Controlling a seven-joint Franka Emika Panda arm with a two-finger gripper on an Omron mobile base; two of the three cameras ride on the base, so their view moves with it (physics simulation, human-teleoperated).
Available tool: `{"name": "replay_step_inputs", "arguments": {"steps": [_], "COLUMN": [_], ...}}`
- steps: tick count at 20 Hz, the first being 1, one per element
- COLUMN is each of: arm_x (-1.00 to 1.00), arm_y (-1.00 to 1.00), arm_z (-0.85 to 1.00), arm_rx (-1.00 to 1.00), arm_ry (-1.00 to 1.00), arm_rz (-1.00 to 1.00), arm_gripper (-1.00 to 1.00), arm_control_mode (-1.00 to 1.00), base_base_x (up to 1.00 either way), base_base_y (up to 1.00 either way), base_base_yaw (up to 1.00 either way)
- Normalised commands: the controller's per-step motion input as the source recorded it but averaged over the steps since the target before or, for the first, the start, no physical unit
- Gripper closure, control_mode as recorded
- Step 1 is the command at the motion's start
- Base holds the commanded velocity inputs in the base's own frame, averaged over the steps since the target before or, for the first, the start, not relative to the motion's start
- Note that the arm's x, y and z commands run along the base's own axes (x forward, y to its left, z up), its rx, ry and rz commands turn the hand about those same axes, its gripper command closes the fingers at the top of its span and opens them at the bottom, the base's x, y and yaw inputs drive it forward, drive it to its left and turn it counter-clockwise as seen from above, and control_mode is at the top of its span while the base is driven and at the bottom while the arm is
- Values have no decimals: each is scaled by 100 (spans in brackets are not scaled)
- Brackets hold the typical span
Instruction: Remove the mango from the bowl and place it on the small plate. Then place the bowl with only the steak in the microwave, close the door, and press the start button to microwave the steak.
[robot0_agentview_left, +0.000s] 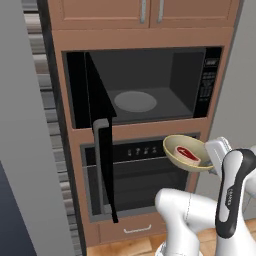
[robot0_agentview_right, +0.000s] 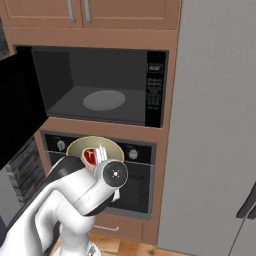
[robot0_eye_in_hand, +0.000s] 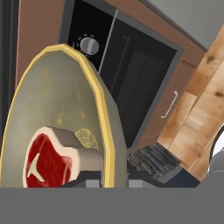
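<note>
Holding the bowl (robot0_agentview_left: 187, 153) at right centre, gripper (robot0_agentview_left: 214, 159) pinched on its rim, steak (robot0_agentview_left: 187, 153) alone inside. Tilted, carried below the microwave (robot0_agentview_left: 145, 85), door (robot0_agentview_left: 101, 145) open for loading.

The bowl (robot0_eye_in_hand: 57, 109) right at the pincer is pale cream with a greenish tinge and a brighter yellow rim. The steak (robot0_eye_in_hand: 46, 159) in it, nearest the fingers, is deep red with a white streak and a pale beige fat edge. Beyond the pincer and higher, the microwave (robot0_agentview_left: 165, 65) is black inside, with a grey round turntable (robot0_agentview_left: 135, 101) and a black keypad strip (robot0_agentview_left: 208, 80) bearing small pale marks. Its door (robot0_agentview_left: 100, 100) is black with a silver-grey bar handle (robot0_agentview_left: 100, 165). Just behind the bowl, the wall oven (robot0_agentview_right: 142, 172) is black with silver knobs (robot0_eye_in_hand: 89, 45). The cabinet surround (robot0_agentview_left: 145, 35) is warm brown wood, and the floor (robot0_eye_in_hand: 205, 100) under the pincer is lighter orange-brown planks.
</note>
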Motion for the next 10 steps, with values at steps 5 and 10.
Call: {"name": "replay_step_inputs", "arguments": {"steps": [5, 10], "arm_x": [0, 0], "arm_y": [0, 0], "arm_z": [0, 0], "arm_rx": [0, 0], "arm_ry": [0, 0], "arm_rz": [0, 0], "arm_gripper": [100, 100], "arm_control_mode": [100, 100], "base_base_x": [6, 1], "base_base_y": [24, 1], "base_base_yaw": [0, 0]}}
